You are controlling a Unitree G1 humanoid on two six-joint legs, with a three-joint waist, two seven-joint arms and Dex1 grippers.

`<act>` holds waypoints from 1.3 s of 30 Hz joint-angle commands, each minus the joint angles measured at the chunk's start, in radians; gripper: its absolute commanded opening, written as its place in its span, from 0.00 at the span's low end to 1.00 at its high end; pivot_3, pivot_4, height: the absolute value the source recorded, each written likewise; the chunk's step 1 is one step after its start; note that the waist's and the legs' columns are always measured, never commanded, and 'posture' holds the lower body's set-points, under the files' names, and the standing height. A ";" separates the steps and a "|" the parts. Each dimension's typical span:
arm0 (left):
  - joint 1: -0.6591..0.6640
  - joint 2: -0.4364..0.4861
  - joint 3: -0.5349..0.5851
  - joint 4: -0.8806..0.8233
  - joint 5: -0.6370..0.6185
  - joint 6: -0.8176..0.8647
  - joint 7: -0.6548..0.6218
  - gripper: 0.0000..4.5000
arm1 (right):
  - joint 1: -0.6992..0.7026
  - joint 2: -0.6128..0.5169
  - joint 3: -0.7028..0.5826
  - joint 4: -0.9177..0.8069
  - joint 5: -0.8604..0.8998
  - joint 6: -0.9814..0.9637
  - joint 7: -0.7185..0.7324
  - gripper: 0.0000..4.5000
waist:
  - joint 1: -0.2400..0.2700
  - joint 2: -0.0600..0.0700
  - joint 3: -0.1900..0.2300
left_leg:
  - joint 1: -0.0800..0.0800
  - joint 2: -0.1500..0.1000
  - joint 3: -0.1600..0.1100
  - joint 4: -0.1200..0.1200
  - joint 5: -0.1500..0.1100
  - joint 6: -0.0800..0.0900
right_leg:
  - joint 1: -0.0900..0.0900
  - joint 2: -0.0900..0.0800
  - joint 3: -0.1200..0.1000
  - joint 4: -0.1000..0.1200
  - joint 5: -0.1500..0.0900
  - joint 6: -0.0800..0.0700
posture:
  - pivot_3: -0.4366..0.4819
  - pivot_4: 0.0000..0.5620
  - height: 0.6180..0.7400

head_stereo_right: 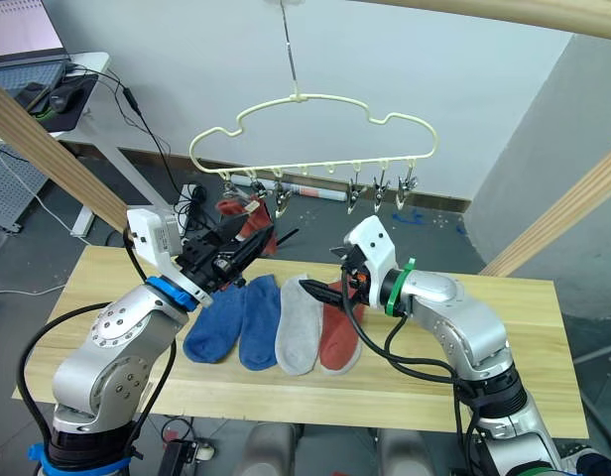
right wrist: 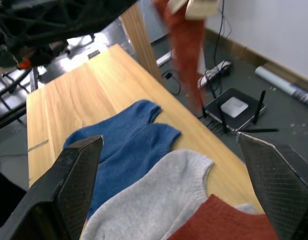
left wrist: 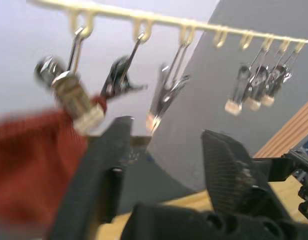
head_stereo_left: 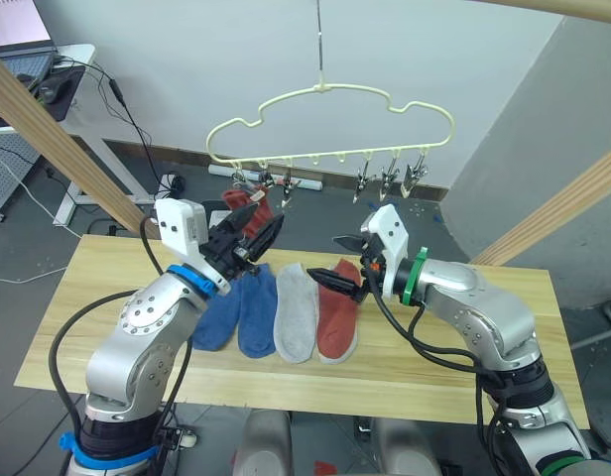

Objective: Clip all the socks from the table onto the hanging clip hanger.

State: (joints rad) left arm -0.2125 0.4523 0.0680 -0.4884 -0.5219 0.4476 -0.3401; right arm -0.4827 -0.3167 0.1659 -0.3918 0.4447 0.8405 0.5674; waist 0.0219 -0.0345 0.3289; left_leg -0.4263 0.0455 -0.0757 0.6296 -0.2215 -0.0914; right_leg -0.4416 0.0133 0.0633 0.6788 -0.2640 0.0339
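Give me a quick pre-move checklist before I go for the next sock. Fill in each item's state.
1. Rust red sock hangs from a clip at the clip hanger's left end: ok.
2. Left gripper open with nothing between its fingers, just below the clips: ok.
3. Right gripper open above the socks: ok.
4. Socks on the table: two blue socks, a light grey sock and a second rust red sock lie side by side: ok.
5. Free clips remain at the hanger's right end: ok.
6. Second light grey sock: cannot tell where it lies.
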 commanded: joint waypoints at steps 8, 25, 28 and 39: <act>-0.035 -0.039 -0.052 0.074 0.235 -0.149 0.019 0.39 | -0.010 0.023 -0.056 -0.062 0.034 -0.012 -0.042 1.00 | -0.002 0.000 0.000 | 0.000 0.000 0.000 0.000 0.000 0.000 | 0.000 0.000 0.000 0.000 0.002 -0.003 | 0.56 0.53 1.00; -0.202 -0.047 -0.036 0.340 0.362 -0.313 -0.038 0.39 | -0.017 0.035 -0.070 -0.048 0.034 -0.012 -0.064 1.00 | -0.005 0.000 0.000 | 0.000 0.000 0.000 0.000 0.000 0.000 | 0.000 0.000 -0.001 0.001 0.003 -0.005 | 0.56 0.55 1.00; -0.241 -0.053 -0.048 0.394 0.382 -0.351 -0.052 0.39 | -0.016 0.036 -0.072 -0.045 0.034 -0.012 -0.069 1.00 | -0.007 0.000 0.000 | 0.000 0.000 0.000 0.001 0.000 0.000 | 0.000 0.000 -0.001 0.002 0.003 -0.005 | 0.56 0.55 1.00; -0.258 -0.065 -0.058 0.428 0.412 -0.403 -0.077 0.39 | -0.010 0.038 -0.074 -0.047 0.029 -0.013 -0.081 1.00 | -0.020 0.000 0.000 | 0.000 0.000 -0.001 0.001 0.000 0.000 | 0.000 0.000 -0.001 0.002 0.003 -0.005 | 0.55 0.56 1.00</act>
State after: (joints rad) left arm -0.4801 0.3915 0.0045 -0.0282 -0.1076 0.0574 -0.4215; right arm -0.4910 -0.2807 0.1063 -0.3985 0.4559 0.8400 0.4908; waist 0.0014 -0.0345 0.3288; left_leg -0.4263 0.0455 -0.0763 0.6304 -0.2213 -0.0909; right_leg -0.4413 0.0134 0.0621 0.6810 -0.2607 0.0285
